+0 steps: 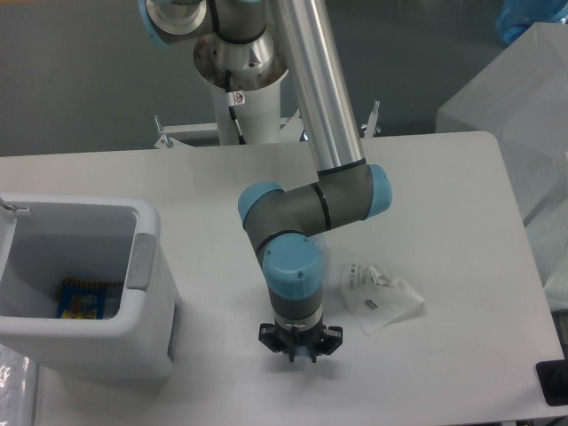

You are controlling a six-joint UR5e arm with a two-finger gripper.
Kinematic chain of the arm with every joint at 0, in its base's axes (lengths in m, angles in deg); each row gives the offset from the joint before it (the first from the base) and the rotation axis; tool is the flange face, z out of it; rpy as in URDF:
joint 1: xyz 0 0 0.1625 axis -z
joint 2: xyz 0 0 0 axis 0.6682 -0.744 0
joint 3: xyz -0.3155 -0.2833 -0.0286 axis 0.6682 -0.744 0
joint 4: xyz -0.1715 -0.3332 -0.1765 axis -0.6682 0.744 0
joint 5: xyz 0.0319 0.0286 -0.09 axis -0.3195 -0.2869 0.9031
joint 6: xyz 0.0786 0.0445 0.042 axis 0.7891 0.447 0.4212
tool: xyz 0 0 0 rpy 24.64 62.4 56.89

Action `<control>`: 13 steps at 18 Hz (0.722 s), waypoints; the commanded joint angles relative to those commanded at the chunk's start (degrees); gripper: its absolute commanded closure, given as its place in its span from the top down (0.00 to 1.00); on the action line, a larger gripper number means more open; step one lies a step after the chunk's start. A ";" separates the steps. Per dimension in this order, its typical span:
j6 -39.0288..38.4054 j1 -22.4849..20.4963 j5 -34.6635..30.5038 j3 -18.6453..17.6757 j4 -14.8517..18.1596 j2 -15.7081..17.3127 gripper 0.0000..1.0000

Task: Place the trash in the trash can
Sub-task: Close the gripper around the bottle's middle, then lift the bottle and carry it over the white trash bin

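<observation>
The white boxy trash can (151,328) stands at the table's left front, with a grey tab (142,262) on its right rim. Something with a blue, yellow and red label (84,300) lies at its bottom; it looks like a flat packet. The crumpled clear wrapper (380,293) with a white printed label lies flat on the table, right of centre. My gripper (300,353) points straight down near the table's front, left of and slightly nearer than the wrapper, apart from it. Its fingers show below the wrist, partly closed, with a narrow gap between them. Something small and pale bluish shows between their tips.
The robot's base (240,89) stands behind the table's far edge. A translucent plastic-covered bulk (524,115) rises at the right rear. A small black object (552,383) sits at the table's front right corner.
</observation>
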 joint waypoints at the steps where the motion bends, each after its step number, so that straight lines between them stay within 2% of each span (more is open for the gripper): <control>1: 0.00 -0.09 0.00 0.00 0.00 0.17 0.29; 4: 0.17 -0.17 0.26 0.79 -0.09 0.96 0.29; 8: 0.27 -2.46 1.23 4.73 -0.09 3.51 0.29; 11: -0.87 -3.07 5.78 8.60 -0.35 5.61 0.29; 13: -5.43 -4.48 9.56 11.06 -0.35 7.20 0.29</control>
